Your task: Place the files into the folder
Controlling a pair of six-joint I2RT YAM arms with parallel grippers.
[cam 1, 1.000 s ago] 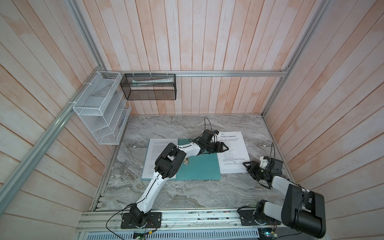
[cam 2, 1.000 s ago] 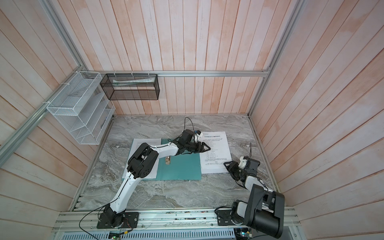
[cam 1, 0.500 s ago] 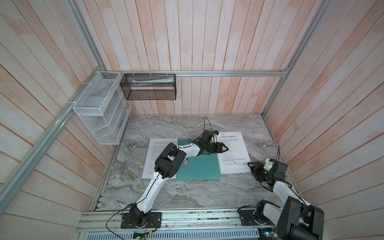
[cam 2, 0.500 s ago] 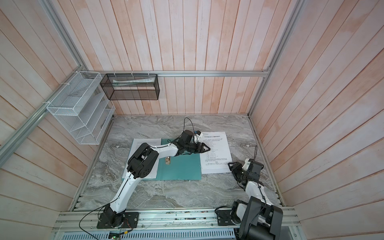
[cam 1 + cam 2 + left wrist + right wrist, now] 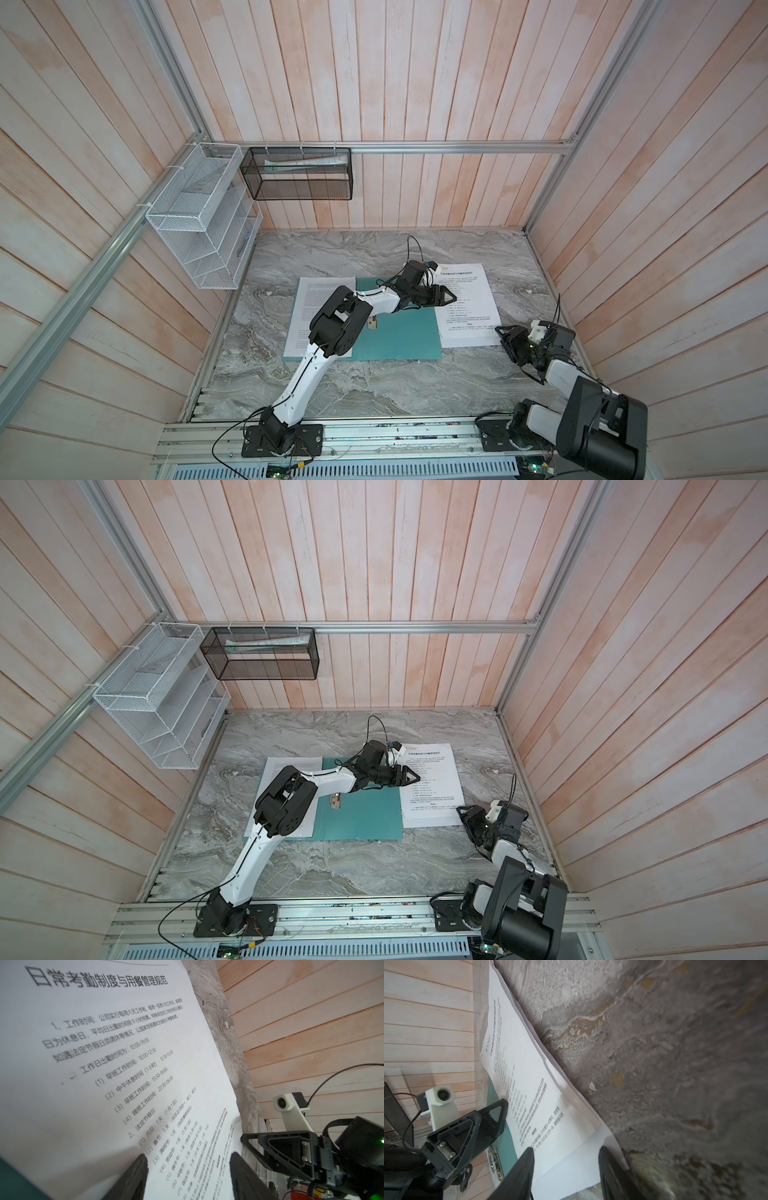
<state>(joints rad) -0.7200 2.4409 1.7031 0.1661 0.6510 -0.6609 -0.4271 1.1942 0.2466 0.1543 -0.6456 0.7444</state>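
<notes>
Over the files [image 5: 469, 328], left jaws gape empty; right jaws, parted at the stack's corner, seemingly hold nothing

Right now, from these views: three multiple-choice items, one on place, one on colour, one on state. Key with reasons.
1. Where is the headed sheet?
A. In the black basket
B. On the table, at the folder's edge on the right arm's side
C. In the white rack

2. What colour is the folder?
A. Red
B. Teal
C. Yellow

3. What state is the left claw in?
A. Shut on the headed sheet
B. Shut on the folder
C. Open

Key:
1 B: both top views show it lying flat beside the folder.
2 B: it reads teal in both top views.
3 C: the left wrist view shows its fingers apart over the headed sheet, gripping nothing.
</notes>
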